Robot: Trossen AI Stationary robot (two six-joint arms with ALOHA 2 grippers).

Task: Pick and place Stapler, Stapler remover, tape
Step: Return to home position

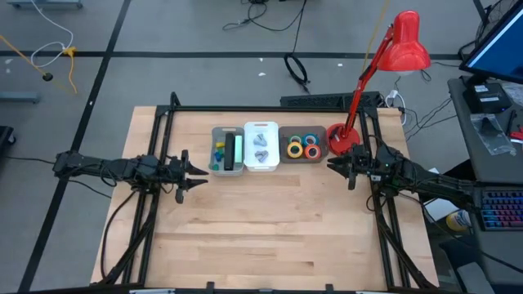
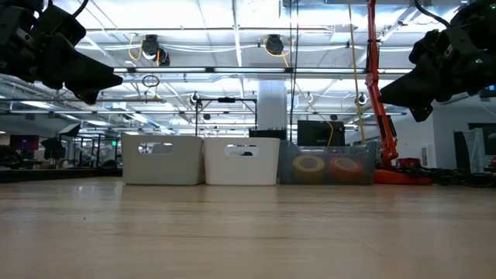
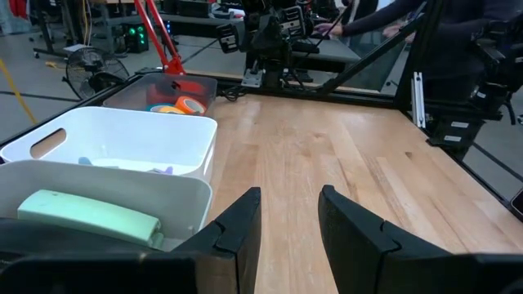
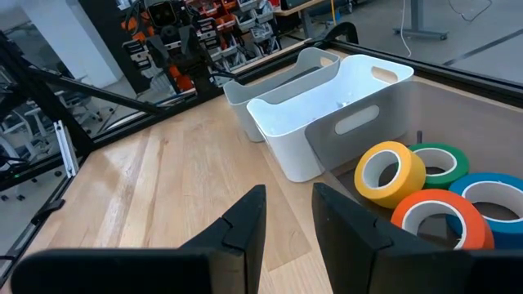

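Since the tape (image 1: 303, 147) is lying in the dark bin (image 1: 304, 127) and the stapler (image 1: 238, 151) in the grey bin (image 1: 227, 129), your left gripper (image 1: 194, 173) and right gripper (image 1: 335, 164) are hanging open and empty over the tabletop's (image 1: 270, 229) sides; retract them level, clear of rims.

The left bin (image 1: 227, 129), middle bin (image 1: 261, 124) and right bin (image 1: 304, 126) stand side by side along the desk's (image 1: 270, 229) far edge. A stapler (image 1: 238, 151) lies in the left one, staple removers (image 1: 261, 145) in the middle, tape rolls (image 1: 303, 146) in the right. A lamp base (image 1: 342, 137) sits just right of the row. The left gripper (image 1: 200, 173) hangs before the row's left end, the right gripper (image 1: 331, 163) before the lamp base.
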